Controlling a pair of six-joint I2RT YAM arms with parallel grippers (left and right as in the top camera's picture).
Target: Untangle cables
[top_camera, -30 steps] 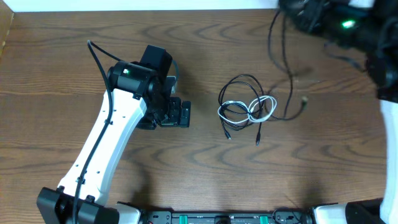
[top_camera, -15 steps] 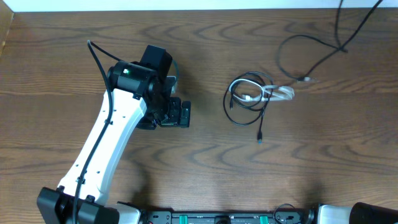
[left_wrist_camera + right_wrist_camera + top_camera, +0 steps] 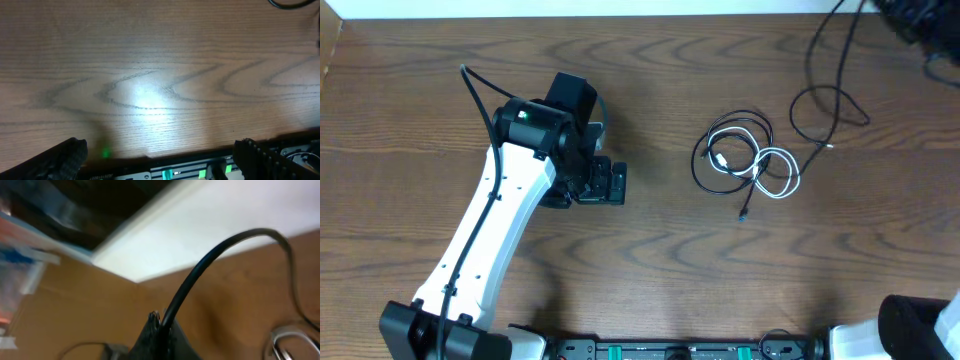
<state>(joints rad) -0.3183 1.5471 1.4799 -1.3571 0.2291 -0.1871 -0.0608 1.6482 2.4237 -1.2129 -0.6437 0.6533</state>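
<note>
Right wrist view: the right gripper (image 3: 159, 330) is pinched closed on a long black cable (image 3: 192, 272). Overhead, that cable runs from the upper right corner down toward right of centre, its free end just beside the knot. There a white cable (image 3: 775, 151) and a shorter black cable (image 3: 697, 165) lie looped together on the table (image 3: 650, 60). The left gripper (image 3: 161, 145), left of centre overhead, is spread wide and empty. One cable looks nearly free; the rest needs separating.

cables (image 3: 745, 165) on table (image 3: 650, 270), right of left tool (image 3: 613, 183)
</note>
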